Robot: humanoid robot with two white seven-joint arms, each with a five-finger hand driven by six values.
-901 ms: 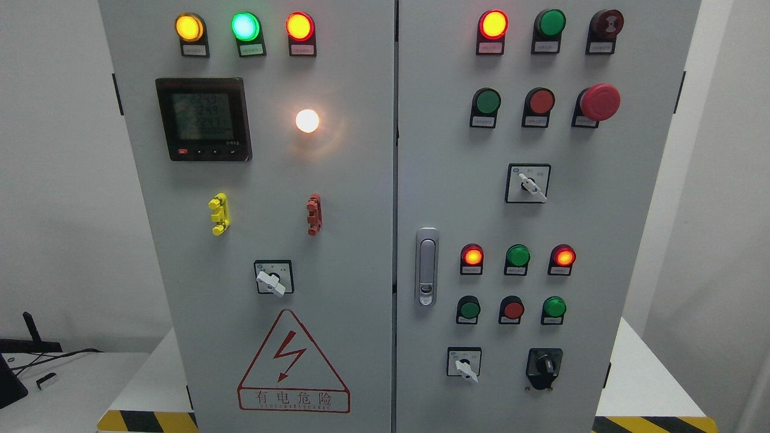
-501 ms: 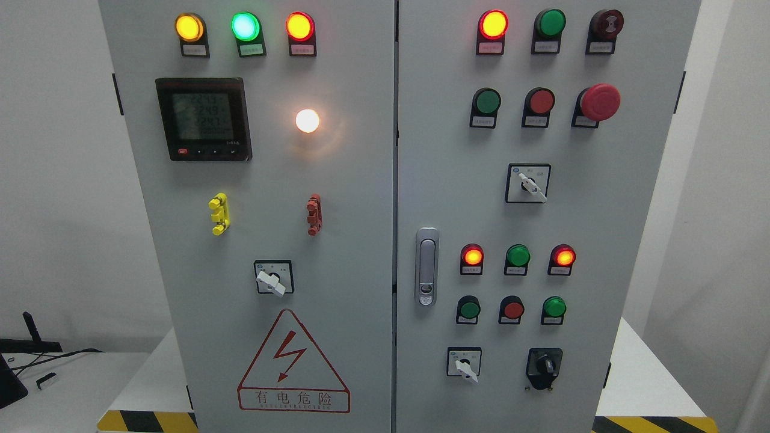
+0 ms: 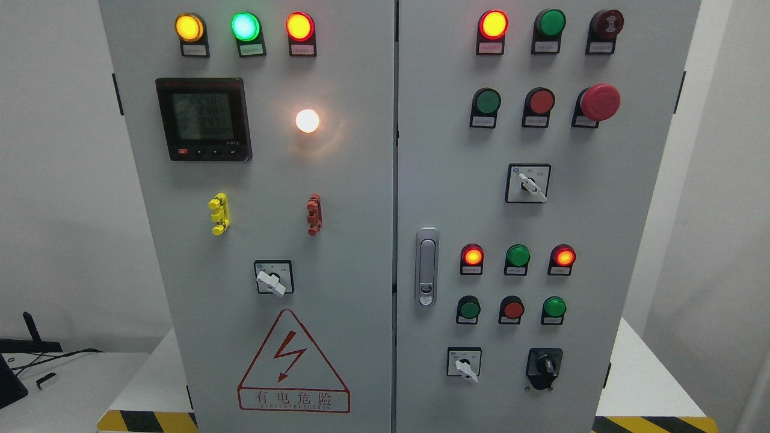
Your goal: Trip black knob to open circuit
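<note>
No hand, grey cabinet (image 3: 361, 180), white wall (image 3: 54, 180)

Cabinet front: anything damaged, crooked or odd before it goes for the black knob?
Nothing stands out. The black knob sits intact at the right door's lower right, door handle flush, warning sticker straight, lamps lit, no damage visible. No robot hand is in view.

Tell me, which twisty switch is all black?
The black knob at the right door's bottom corner. The other three rotary switches have white handles on white plates.
</note>
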